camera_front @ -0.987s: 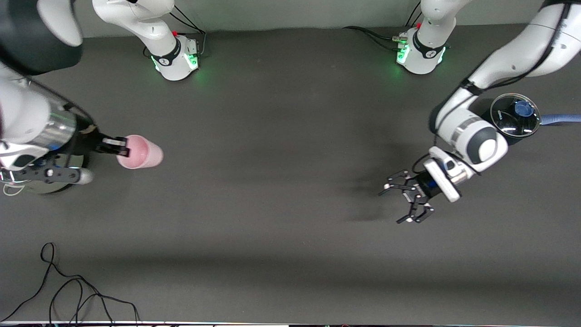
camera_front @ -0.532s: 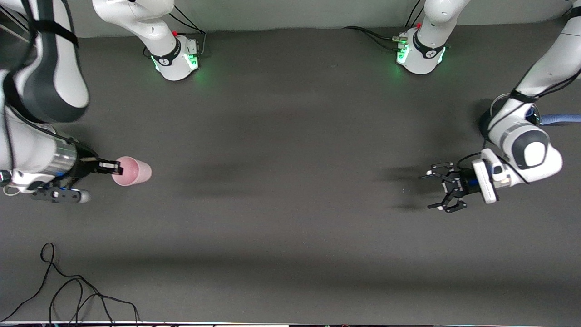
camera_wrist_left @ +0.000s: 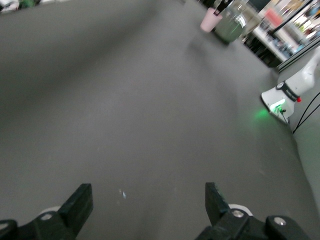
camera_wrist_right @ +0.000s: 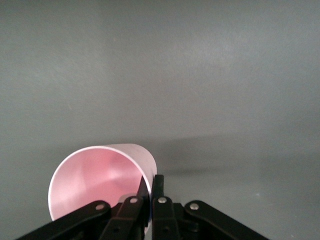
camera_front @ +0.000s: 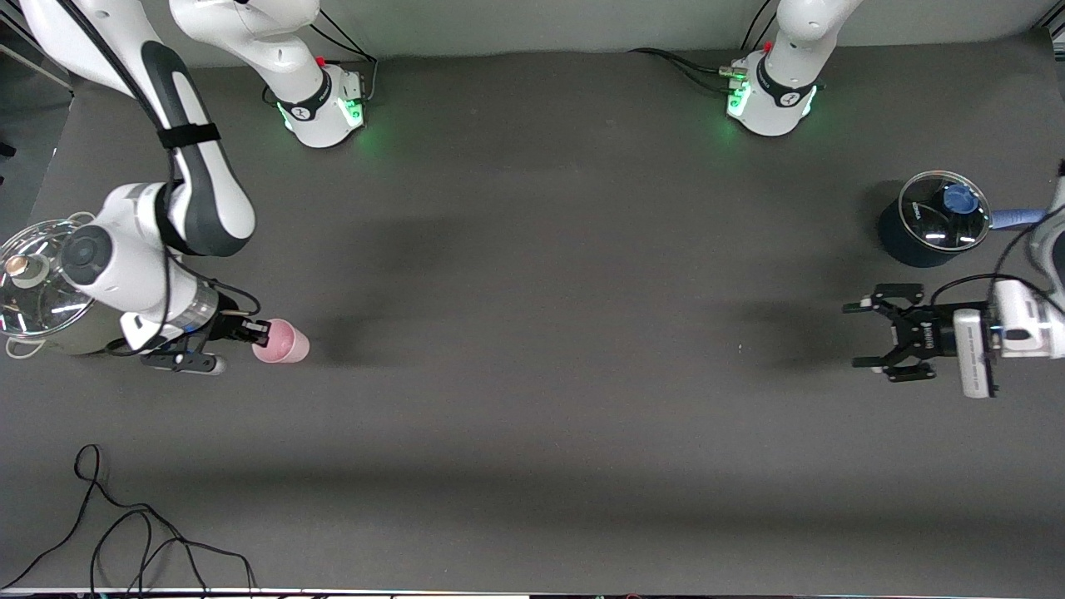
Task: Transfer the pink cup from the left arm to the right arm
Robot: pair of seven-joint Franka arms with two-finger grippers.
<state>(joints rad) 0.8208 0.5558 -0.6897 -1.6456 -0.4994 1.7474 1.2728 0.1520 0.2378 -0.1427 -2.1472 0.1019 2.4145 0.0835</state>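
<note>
The pink cup is upright, low over the table at the right arm's end; I cannot tell if it touches the table. My right gripper is shut on its rim, one finger inside and one outside. In the right wrist view the cup's open mouth faces the camera, with the right gripper pinching the wall. My left gripper is open and empty over bare table at the left arm's end. Its spread fingers frame the left wrist view, where the cup shows small and distant.
A steel pot with a glass lid stands beside the right gripper at the table's end. A dark pot with a glass lid and blue knob stands near the left gripper. A black cable lies at the front corner.
The right gripper has carried the cup downward and a little toward the table's middle. The left gripper has drawn back toward the left arm's end of the table, staying open.
</note>
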